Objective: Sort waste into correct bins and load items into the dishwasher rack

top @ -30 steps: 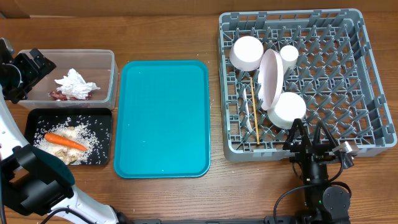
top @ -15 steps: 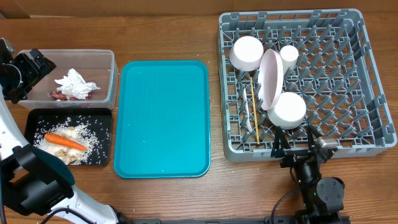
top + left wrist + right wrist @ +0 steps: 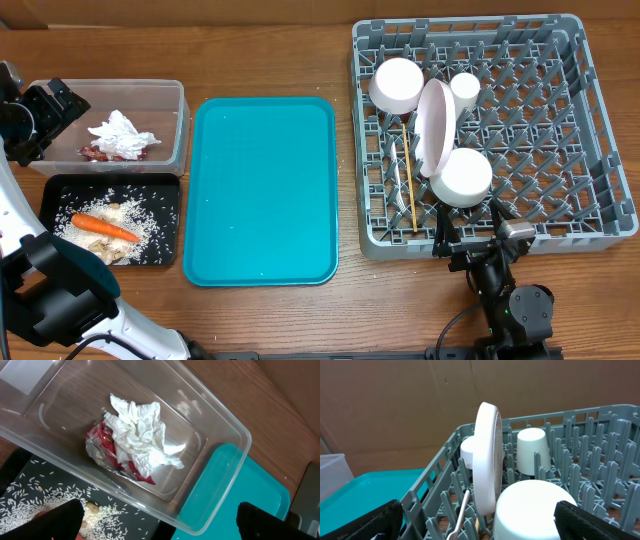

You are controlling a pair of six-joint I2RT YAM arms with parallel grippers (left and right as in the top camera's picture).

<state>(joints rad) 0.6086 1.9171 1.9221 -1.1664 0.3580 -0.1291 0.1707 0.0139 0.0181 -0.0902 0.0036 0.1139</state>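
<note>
The grey dishwasher rack (image 3: 560, 130) holds the large white plate (image 3: 435, 125) on edge, a white bowl (image 3: 397, 85), the white cup (image 3: 465, 88), the upturned white bowl (image 3: 465, 178), the fork (image 3: 397, 165) and the chopstick (image 3: 409, 185). The clear tub (image 3: 170, 100) holds the napkin (image 3: 122, 133) and red wrapper (image 3: 95, 153). The black tray (image 3: 60, 188) holds the carrot (image 3: 103, 227), rice and scraps. My left gripper (image 3: 50, 110) is open and empty above the tub (image 3: 160, 520). My right gripper (image 3: 468, 232) is open and empty at the rack's front edge, facing the bowl (image 3: 480, 522).
A teal serving tray (image 3: 263, 190) lies bare between the bins and the rack. In the right wrist view the plate (image 3: 487, 455), cup (image 3: 532, 450), bowl (image 3: 535, 510) and fork (image 3: 460, 515) stand among the rack's pegs. Wooden table all round.
My right gripper has shifted slightly left and down along the rack's front edge over the last second. The left arm and all objects have not moved.
</note>
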